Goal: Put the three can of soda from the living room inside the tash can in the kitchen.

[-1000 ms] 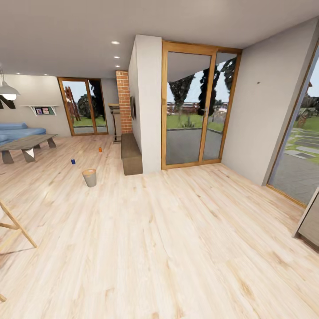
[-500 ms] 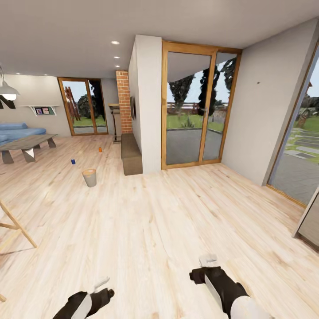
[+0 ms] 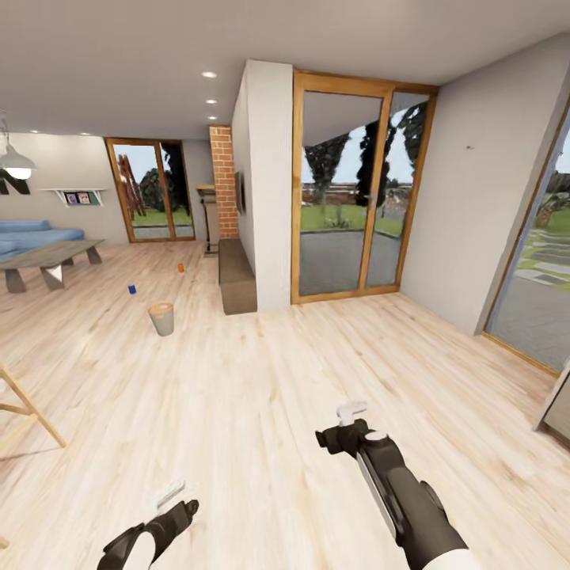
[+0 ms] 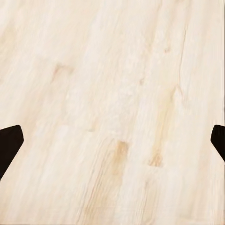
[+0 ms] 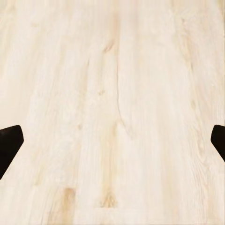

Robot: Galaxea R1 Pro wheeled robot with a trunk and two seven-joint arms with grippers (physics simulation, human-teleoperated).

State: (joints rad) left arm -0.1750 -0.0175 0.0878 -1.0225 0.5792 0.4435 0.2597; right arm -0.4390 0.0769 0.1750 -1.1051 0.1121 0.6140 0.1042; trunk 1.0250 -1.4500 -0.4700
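both grippers' fingers (image 4: 9,140) spread wide and empty above the wood floor (image 3: 261,412), trash can (image 3: 161,318) far off

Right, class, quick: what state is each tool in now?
Left tool: open, holding nothing, above bare wood floor.
Right tool: open, holding nothing.

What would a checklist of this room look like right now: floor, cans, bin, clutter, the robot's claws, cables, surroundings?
Surface: pale wood floor.
Job's things: blue can and orange can upright on the floor, apart; third can not seen; tash can upright, nearer than both.
Clutter: wooden stand leg at left.
Grippers: left gripper and right gripper both open, empty, over the floor.
Cables: nothing seen.
Surroundings: blue sofa, grey low table, brick fireplace, glass doors.
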